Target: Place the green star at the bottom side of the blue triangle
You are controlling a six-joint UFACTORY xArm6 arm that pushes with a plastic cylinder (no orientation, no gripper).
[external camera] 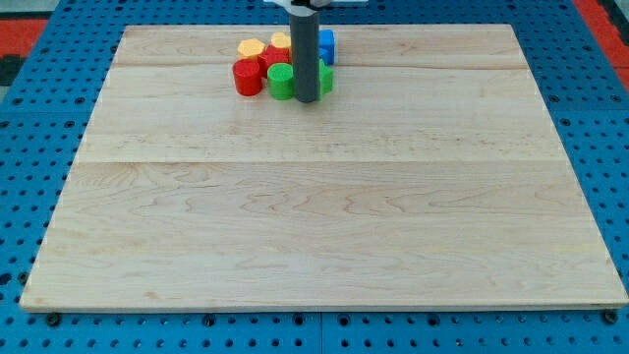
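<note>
The blocks sit in one tight cluster near the view's top centre of the wooden board (314,216). My tip (306,100) rests at the cluster's bottom edge, between two green blocks. A green round block (281,82) touches the rod's left side. A second green block (325,79) shows only as a sliver to the right of the rod, and its shape is hidden. A blue block (326,45) stands just above that sliver, partly behind the rod, so I cannot make out its shape.
A red cylinder (247,77) stands at the cluster's left, with another red block (270,61) behind it. Two yellow blocks (251,48) (281,42) lie along the cluster's top. Blue pegboard (39,118) surrounds the board.
</note>
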